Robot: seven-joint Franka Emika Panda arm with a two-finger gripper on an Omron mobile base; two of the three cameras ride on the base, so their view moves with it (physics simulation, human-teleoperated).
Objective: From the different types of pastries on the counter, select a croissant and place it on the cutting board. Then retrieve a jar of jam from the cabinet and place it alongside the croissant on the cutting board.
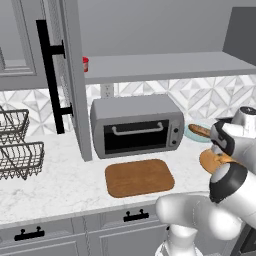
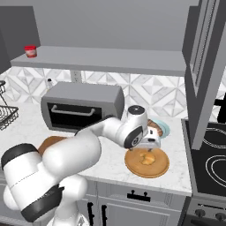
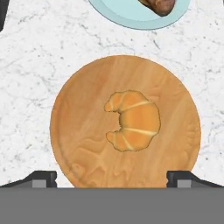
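One croissant (image 3: 133,120) lies centred on a round wooden disc (image 3: 78,131) on the table (image 3: 30,65), directly beneath the hand (image 3: 112,178), whose fingers stand wide apart. A shallow or off-centre descent could let the curled pastry slip out.

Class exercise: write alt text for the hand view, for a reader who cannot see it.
A golden croissant lies in the middle of a round wooden disc on the white marble counter, seen from directly above, with the open gripper poised over it. A teal plate holding a brown pastry sits beyond the disc.
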